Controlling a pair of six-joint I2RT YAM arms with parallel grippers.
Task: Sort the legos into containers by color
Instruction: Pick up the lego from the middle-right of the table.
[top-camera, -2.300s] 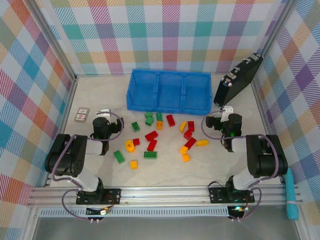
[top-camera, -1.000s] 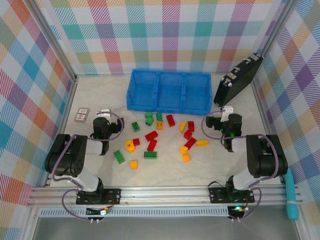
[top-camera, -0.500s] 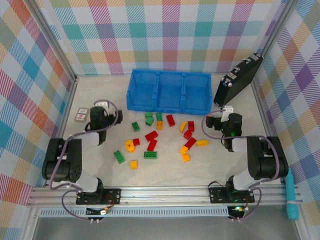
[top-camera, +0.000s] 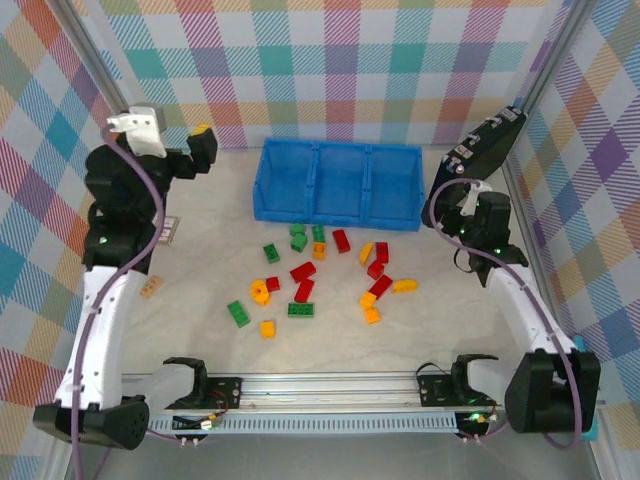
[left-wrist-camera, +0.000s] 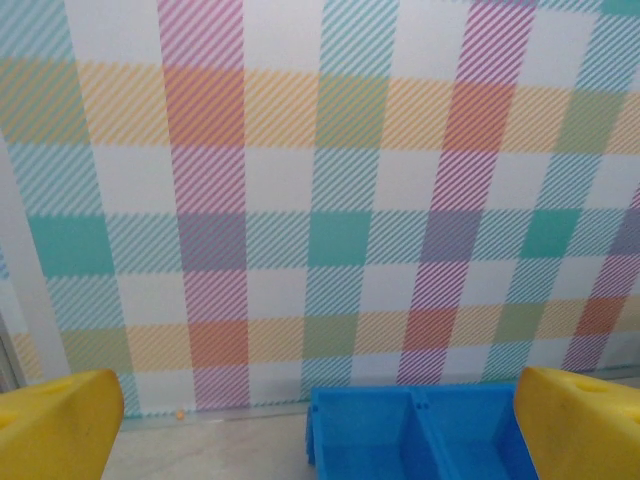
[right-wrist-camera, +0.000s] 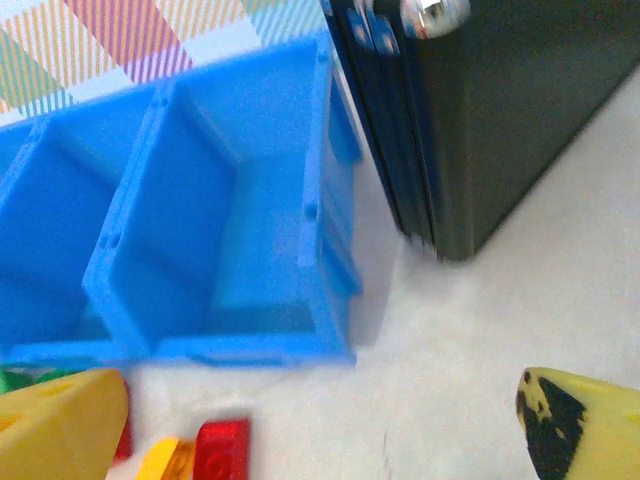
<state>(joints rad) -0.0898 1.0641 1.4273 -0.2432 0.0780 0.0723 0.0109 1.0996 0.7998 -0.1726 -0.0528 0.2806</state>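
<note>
Mostly legos loose, table ctr; containers nr far edge.

pale marbled counter: at the back, a long blue bin of three containers; red, green and yellow legos scattered just before it; a black case tilted far right; a printed card at left.
</note>
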